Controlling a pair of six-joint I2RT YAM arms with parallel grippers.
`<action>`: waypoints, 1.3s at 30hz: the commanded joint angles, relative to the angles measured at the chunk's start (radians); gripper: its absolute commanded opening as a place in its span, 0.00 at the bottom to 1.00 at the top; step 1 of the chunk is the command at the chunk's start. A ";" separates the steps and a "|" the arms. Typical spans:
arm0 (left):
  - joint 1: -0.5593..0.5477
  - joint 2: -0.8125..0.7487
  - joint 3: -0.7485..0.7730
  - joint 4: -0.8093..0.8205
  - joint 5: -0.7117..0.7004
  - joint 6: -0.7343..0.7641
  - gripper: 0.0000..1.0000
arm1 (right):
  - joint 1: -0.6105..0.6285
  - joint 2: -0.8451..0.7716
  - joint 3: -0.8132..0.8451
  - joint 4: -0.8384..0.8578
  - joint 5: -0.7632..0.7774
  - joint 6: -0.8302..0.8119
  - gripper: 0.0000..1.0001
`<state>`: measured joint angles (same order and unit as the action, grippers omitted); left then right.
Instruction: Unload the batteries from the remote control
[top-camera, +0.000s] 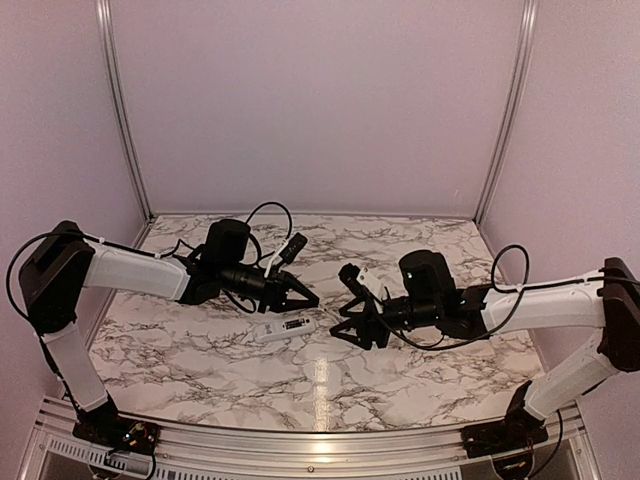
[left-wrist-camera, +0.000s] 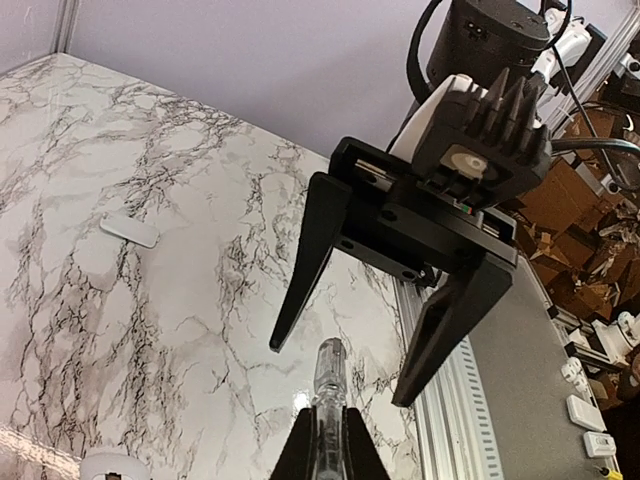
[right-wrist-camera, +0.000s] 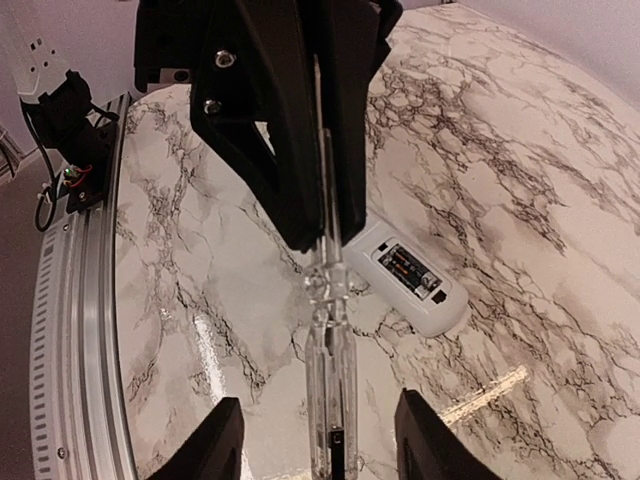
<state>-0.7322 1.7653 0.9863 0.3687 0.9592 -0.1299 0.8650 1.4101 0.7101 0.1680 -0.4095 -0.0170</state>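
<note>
The white remote control (right-wrist-camera: 405, 275) lies back up on the marble table with its compartment open, and the dark batteries (right-wrist-camera: 404, 267) sit inside it. It also shows in the top view (top-camera: 285, 327). My left gripper (top-camera: 308, 298) is shut on a clear-handled screwdriver (right-wrist-camera: 330, 370), holding it by the shaft well above the table. In the left wrist view the left gripper (left-wrist-camera: 328, 418) grips the screwdriver (left-wrist-camera: 330, 365), whose handle points at my right gripper (left-wrist-camera: 338, 372). My right gripper (right-wrist-camera: 322, 445) is open, with the handle between its fingers and not touching them.
A small white flat cover piece (left-wrist-camera: 128, 230) lies on the marble table (top-camera: 200, 350) on the far side of the grippers. The metal rail of the table's near edge (left-wrist-camera: 455, 420) runs close by. Pale walls enclose the back and both sides.
</note>
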 joint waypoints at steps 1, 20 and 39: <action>-0.004 0.032 0.017 0.114 -0.074 -0.145 0.00 | -0.007 -0.010 0.040 0.043 0.070 0.052 0.79; 0.017 0.057 -0.082 0.762 -0.109 -0.742 0.00 | -0.063 -0.147 -0.022 0.300 0.150 0.337 0.87; 0.019 0.059 -0.124 0.966 -0.110 -0.915 0.00 | -0.064 -0.099 0.033 0.466 -0.082 0.499 0.69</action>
<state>-0.7189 1.8091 0.8803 1.2633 0.8524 -1.0172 0.8078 1.2869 0.6933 0.5842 -0.4671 0.4583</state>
